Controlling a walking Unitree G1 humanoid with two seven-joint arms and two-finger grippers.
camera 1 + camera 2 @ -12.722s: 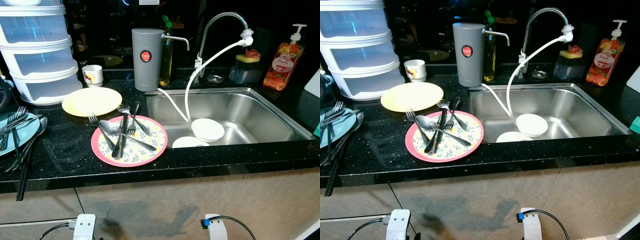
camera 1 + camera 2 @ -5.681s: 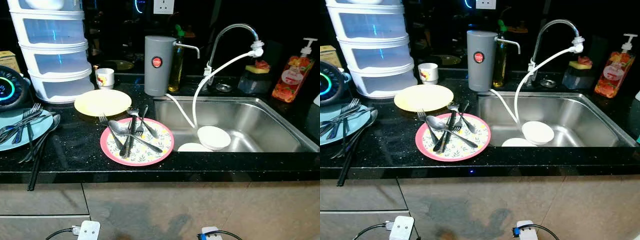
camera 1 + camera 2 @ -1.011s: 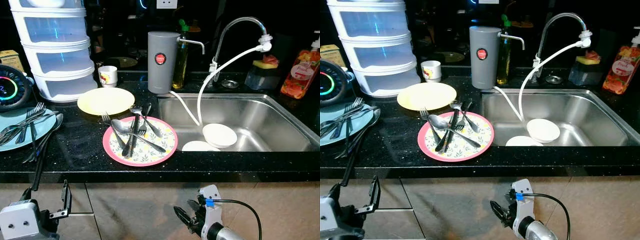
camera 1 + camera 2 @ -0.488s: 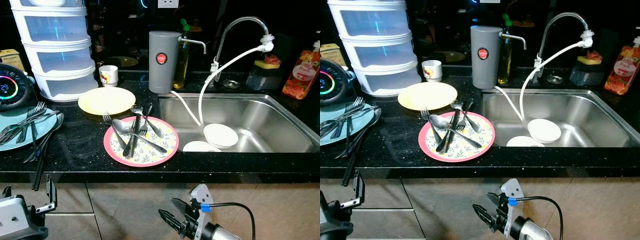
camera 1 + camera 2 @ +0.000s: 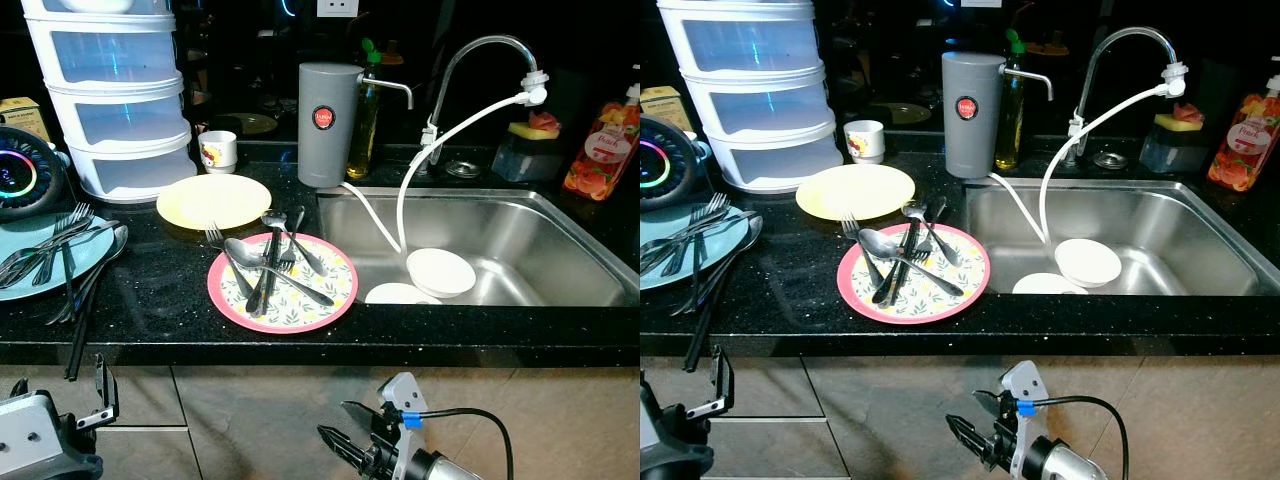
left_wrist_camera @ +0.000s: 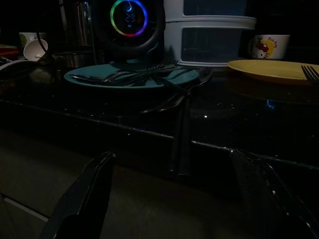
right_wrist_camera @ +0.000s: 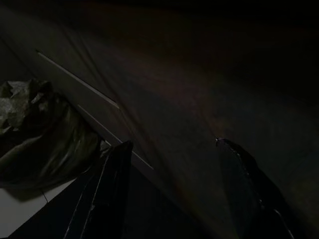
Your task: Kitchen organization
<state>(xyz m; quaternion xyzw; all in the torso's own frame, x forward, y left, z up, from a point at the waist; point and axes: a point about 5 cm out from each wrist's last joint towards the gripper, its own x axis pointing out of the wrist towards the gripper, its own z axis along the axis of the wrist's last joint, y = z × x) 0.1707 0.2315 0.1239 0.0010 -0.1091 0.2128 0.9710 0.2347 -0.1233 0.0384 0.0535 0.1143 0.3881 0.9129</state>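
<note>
A pink patterned plate [image 5: 282,285] holding several spoons and forks [image 5: 270,262] lies on the black counter [image 5: 160,300], next to the sink. Behind it rests an empty yellow plate [image 5: 213,200]. At the far left a teal plate [image 5: 25,275] carries forks, with black chopsticks [image 5: 80,325] hanging over the counter edge. Two white bowls [image 5: 440,270] sit in the steel sink [image 5: 560,215]. Both grippers are below the counter front. My left gripper [image 6: 172,164] is open and faces the teal plate [image 6: 129,79]. My right gripper [image 5: 338,422] is open and empty before the cabinet front.
Stacked white plastic drawers [image 5: 115,100], a small cup [image 5: 218,151], a grey dispenser [image 5: 322,124], an oil bottle [image 5: 362,115], a faucet with white hose [image 5: 450,120] and an orange soap bottle [image 5: 600,150] line the counter's back. A round lit device [image 5: 20,175] stands far left.
Both arms have come up into sight below the counter. Over the last second the right gripper shifted slightly down and the left gripper drew slightly right and lower. The dishes stayed put.
</note>
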